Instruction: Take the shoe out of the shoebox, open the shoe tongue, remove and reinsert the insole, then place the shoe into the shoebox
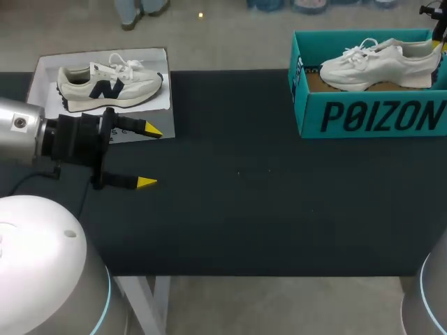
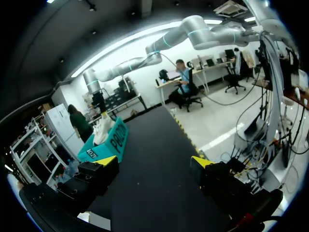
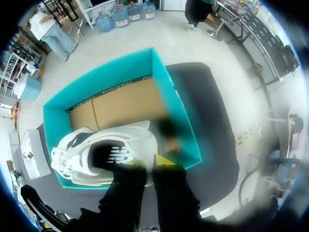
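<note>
A white shoe (image 1: pixel 377 61) is held up above the floor of the teal shoebox (image 1: pixel 370 115) at the table's back right, toe to the left and heel to the right. My right gripper (image 1: pixel 440 35) is at the heel. In the right wrist view the right gripper (image 3: pixel 147 164) is shut on the heel rim of the shoe (image 3: pixel 77 154), one finger over the opening and one outside it. The shoebox's (image 3: pixel 104 77) cardboard floor shows ahead of the shoe. My left gripper (image 1: pixel 150 155) hangs open over the table's left side with nothing in it. Ahead of the left gripper (image 2: pixel 154 162), far down the table, are the shoebox (image 2: pixel 113 142) and the shoe (image 2: pixel 102 128).
A second, cream shoe with a navy logo (image 1: pixel 108 84) rests on a white lid (image 1: pixel 45 70) at the back left, just behind my left gripper. Dark table cloth (image 1: pixel 265 202) stretches between the two arms.
</note>
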Controlling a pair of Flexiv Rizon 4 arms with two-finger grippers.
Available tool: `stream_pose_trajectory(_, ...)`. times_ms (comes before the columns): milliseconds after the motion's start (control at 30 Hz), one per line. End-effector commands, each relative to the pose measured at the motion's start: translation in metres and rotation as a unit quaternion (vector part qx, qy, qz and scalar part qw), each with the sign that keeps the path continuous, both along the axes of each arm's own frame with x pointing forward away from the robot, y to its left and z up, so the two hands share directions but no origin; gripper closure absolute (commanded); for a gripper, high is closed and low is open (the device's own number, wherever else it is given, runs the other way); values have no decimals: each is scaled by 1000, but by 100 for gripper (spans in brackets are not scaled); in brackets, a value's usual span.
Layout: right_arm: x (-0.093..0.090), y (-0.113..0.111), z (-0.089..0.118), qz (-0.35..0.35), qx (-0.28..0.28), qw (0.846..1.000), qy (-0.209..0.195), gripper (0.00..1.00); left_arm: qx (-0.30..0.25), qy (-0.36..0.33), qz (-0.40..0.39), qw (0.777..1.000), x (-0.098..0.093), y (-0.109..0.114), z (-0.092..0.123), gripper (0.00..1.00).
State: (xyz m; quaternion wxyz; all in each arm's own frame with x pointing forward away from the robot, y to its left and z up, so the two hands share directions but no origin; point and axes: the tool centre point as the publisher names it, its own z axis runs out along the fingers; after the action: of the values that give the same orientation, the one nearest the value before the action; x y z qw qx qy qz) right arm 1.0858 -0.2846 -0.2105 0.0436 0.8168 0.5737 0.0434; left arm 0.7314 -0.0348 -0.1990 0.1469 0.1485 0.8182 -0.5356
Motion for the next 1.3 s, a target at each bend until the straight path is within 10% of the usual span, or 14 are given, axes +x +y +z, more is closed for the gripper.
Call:
stream_pose_trajectory(33, 3, -5, -7, 1, 5, 1000, 1, 100, 1, 0, -1, 1000, 0, 0, 0, 0)
stream_pose_trajectory(1300, -14, -7, -116, 26, -9, 999, 43, 100, 1, 0, -1, 1000, 0, 0, 0, 0)
